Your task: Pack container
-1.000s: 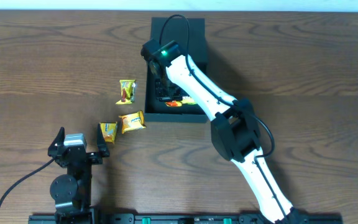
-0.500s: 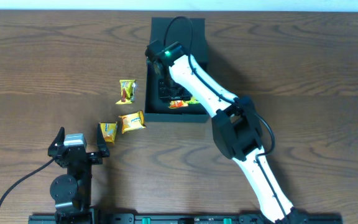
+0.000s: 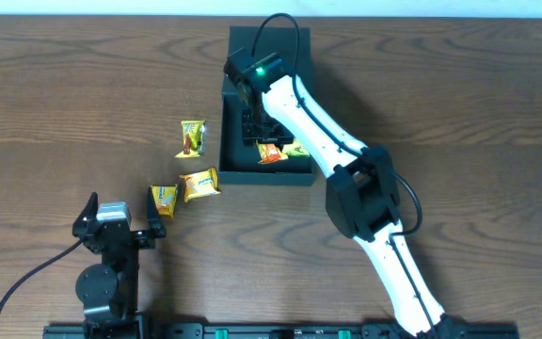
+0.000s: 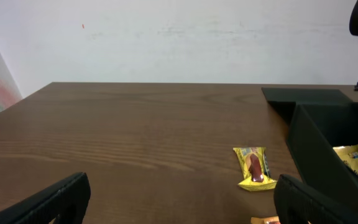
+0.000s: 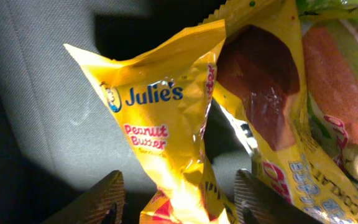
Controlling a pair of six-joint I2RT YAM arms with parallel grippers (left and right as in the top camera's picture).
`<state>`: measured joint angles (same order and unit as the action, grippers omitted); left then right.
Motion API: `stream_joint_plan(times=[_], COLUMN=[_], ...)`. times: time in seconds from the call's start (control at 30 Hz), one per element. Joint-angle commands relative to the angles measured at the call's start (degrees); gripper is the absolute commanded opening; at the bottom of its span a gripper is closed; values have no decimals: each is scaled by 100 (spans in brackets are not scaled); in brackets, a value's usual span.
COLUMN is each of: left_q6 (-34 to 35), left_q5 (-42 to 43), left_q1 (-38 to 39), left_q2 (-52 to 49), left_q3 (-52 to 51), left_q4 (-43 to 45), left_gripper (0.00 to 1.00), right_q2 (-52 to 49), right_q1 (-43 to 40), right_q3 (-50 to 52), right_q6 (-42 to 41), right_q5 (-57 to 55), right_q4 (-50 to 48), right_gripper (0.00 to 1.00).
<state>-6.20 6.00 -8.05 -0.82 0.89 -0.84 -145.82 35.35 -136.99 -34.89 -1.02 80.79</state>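
Note:
The dark teal-green container [image 3: 252, 176] stands open at the table's far middle, its flap lid lying back behind it. My right gripper [image 3: 251, 126] is down inside it and open. In the right wrist view the right gripper [image 5: 176, 199] has its jaws apart around a yellow Julie's peanut butter packet [image 5: 166, 118] that lies on the container floor [image 5: 36, 112]. A second yellow packet [image 5: 272, 93] and a green and red one [image 5: 340, 81] lie beside it. My left gripper [image 3: 119, 209] is open and empty near the front left.
Three yellow snack packets lie on the table left of the container: one [image 3: 192, 137] farther back, two [image 3: 199, 184] [image 3: 164, 200] nearer my left gripper. The left wrist view shows the far packet [image 4: 253, 167] and the container's wall [image 4: 316, 149].
My right arm has moved toward the back of the container, uncovering the packets at its front. The left arm and the table packets have not moved.

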Motion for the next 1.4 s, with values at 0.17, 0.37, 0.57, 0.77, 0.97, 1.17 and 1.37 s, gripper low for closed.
stream_joint_plan(times=[0.17,0.37,0.57,0.77,0.97,1.17,1.37], left_q6=[20,20,20,20,20,20,20], left_q5=[105,105,105,105,105,105,105], left_q1=[-17,-17,-17,-17,-17,-17,-17], left_q2=[17,17,17,17,17,17,17], left_q3=[-59,-59,-59,-59,-59,-59,-59], left_q4=[-295,-295,-295,-295,-295,-295,-295], left_gripper=[96,95,95,96,96,95,95], right_q2=[20,20,20,20,20,20,20], right_q1=[-42,-46,-98,-415,-632,-640,-623], right_q3=[-343,-975,-1504,-1209,-986,-428,-315], right_q6=[116,323,522,688,704,1233,1423], right_q5=[195,170,-1161,-1508,-1480,-855,-503], right_q4=[20,177,903,1340,1316,789,575], right_gripper=[51,30,2,1,1,1,2])
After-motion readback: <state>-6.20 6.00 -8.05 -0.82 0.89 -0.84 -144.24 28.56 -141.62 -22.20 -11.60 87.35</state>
